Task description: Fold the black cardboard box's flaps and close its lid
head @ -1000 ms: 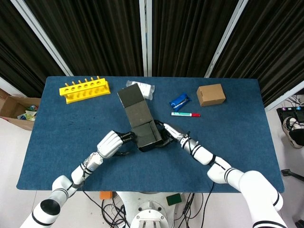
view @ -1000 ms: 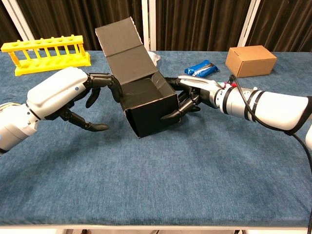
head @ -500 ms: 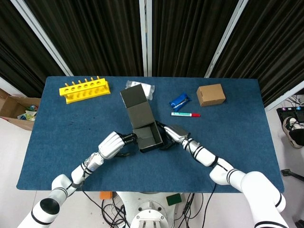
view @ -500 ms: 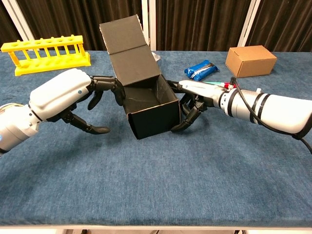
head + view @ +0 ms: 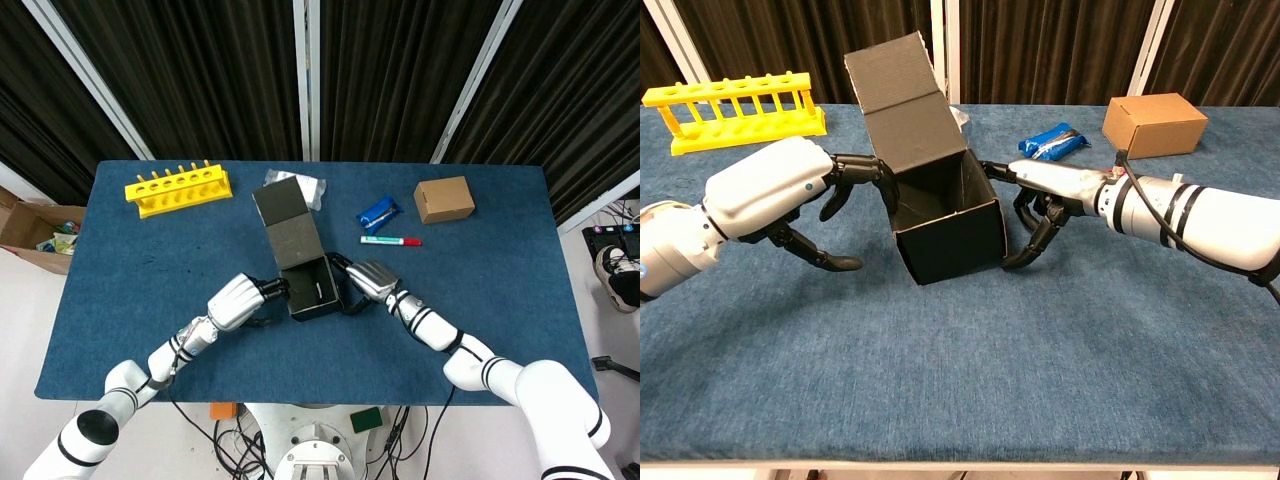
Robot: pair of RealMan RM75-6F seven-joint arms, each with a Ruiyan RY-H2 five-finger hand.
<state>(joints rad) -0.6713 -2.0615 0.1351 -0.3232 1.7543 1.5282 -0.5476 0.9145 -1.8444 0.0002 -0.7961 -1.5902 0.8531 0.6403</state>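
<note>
1. Head view: the black box (image 5: 312, 290) sits open near the middle of the blue table (image 5: 150, 300), its lid (image 5: 287, 222) stretching away toward the far edge.
2. Left hand (image 5: 236, 302) at the box's left side, fingertips on the wall. Right hand (image 5: 370, 279) at the right side, fingers against the wall.
3. Beyond: yellow rack (image 5: 178, 188), blue packet (image 5: 379, 212), marker (image 5: 390, 241), brown box (image 5: 444, 199).
4. Chest view: box (image 5: 950, 238) upright, lid (image 5: 898, 98) standing up behind the opening.
5. Left hand (image 5: 800, 195): fingers spread, upper ones touching the left rim, holding nothing.
6. Right hand (image 5: 1045, 200): fingers apart, tips pressing the right wall, no grip.
</note>
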